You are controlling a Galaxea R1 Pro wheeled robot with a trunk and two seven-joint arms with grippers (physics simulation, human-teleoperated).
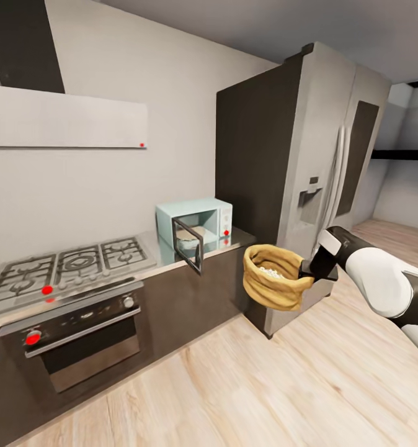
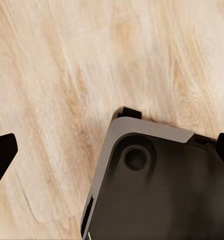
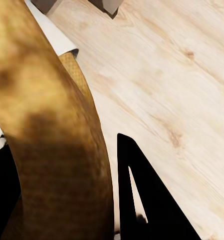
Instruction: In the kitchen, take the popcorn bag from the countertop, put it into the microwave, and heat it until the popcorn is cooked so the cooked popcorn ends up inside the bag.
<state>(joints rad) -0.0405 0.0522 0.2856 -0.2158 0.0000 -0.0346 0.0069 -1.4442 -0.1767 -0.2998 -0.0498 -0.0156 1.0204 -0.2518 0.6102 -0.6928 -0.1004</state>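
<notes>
Nearest to us, at the right of the head view, our right hand [image 1: 307,271] grips the rolled rim of the popcorn bag [image 1: 273,276], carrying it in the air over the wooden floor [image 1: 234,385], just in front of the fridge [image 1: 308,161]. In the right wrist view the bag's tan side [image 3: 52,150] bulks against one dark finger [image 3: 141,200], pinched at the rim. A little cluster of whitish popcorn [image 1: 270,271] shows through the open mouth.

We judge the bag light and soft: its wrinkled paper will crumple if squeezed and sag where unsupported, so the rim hold seems sensible, provided the mouth stays upward so no kernels spill.

Our left hand [image 2: 112,160] points down at the floor above the robot's dark base [image 2: 161,185]; its finger tips sit at opposite edges of the left wrist view, spread apart with nothing between them.

Farther off, in the middle of the head view, the microwave [image 1: 203,220] stands on the worktop [image 1: 231,243] with its door [image 1: 187,243] swung open. Beyond it to the left lie the gas hob [image 1: 66,264] and the oven [image 1: 79,338] beneath.
</notes>
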